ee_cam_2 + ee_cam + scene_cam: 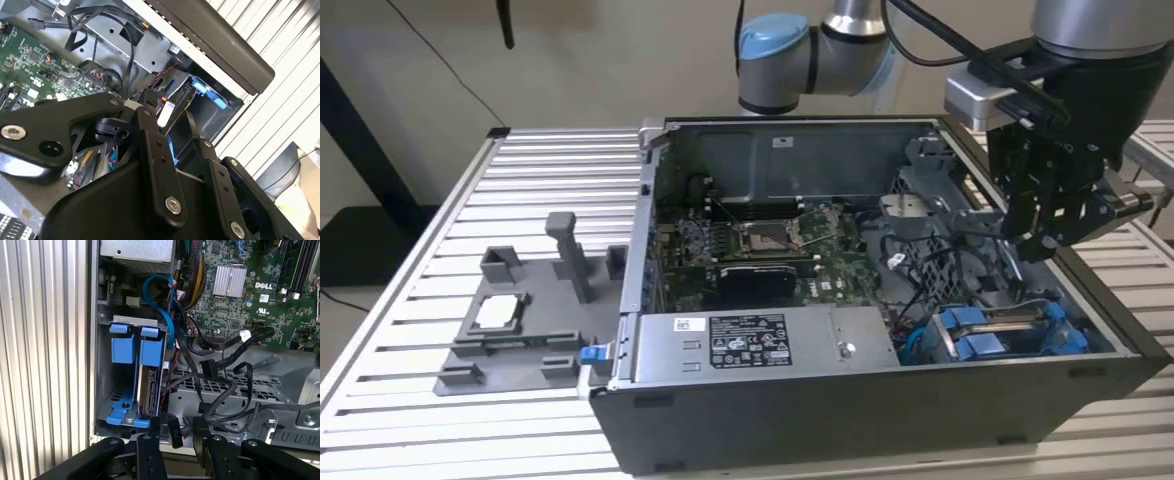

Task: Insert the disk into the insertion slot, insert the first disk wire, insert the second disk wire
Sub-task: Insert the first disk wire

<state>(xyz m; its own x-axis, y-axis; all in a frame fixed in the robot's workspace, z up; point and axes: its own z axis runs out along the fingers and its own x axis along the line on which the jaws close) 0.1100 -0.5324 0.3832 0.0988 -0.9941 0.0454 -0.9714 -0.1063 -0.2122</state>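
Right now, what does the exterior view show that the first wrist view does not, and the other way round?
Exterior view: the grey fixture beside the case on the exterior view's left, and the arm's blue-capped joint behind the case. First wrist view: the disk standing edge-on in the insertion slot, a blue cable curving over it, loose black wires nearby. Both: the slot's blue tabs, the motherboard, and the gripper over the open case.

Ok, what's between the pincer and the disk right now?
In the first wrist view, a black cable connector sits by the pincer, close to the disk standing in the insertion slot; otherwise the stretch is bare.
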